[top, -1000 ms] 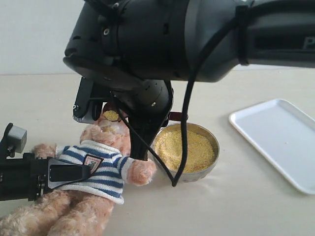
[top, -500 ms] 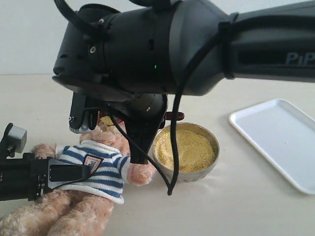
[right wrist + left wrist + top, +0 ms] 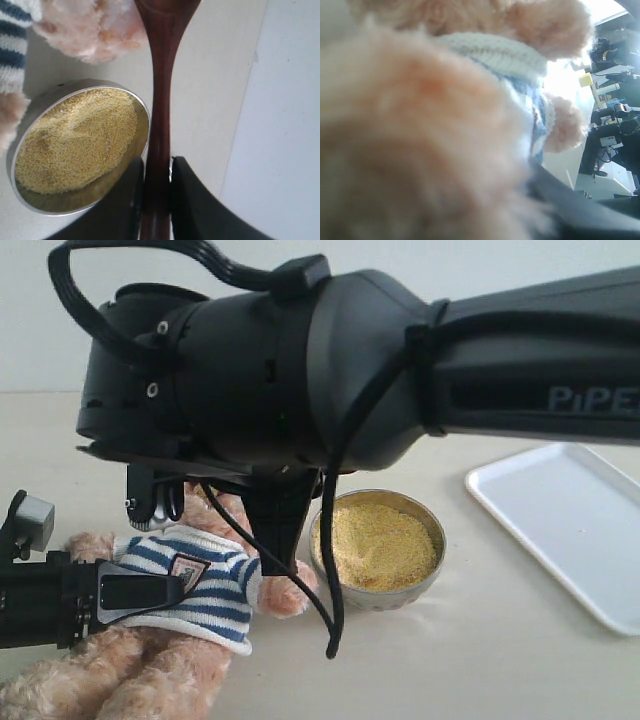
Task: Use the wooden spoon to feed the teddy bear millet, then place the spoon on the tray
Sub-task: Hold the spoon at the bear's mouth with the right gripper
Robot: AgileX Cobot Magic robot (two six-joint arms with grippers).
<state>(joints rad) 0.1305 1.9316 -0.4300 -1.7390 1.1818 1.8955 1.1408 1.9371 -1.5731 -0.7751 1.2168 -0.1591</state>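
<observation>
**Spoon held out toward the bear, tray not yet used**

On the pale worktop (image 3: 500, 660) the bulky right arm (image 3: 400, 370) leans across the middle. It hides the bear's head from the exterior view, which we take to be the feeding reach.

The teddy bear (image 3: 215, 585) lies on its back at the left, propped so that its face can be reached. The white tray (image 3: 570, 530) sits well apart at the right, bare, presumably kept free for the spoon. Between them, just beside the bear's paw, stands the metal bowl (image 3: 390, 598). It is heaped with millet (image 3: 380, 545), close enough for scooping.

The wooden spoon (image 3: 160, 100) passes beside the bowl's rim, and its head runs out of the wrist view near the fur. We cannot tell whether it carries grain.

The right pincer (image 3: 157, 165) is pressed narrowly onto the spoon's slim handle.

The left pincer (image 3: 170, 592) lays one finger flat across the striped shirt, and the other is hidden behind the body. We judge that it pinches the torso to steady the bear.
</observation>
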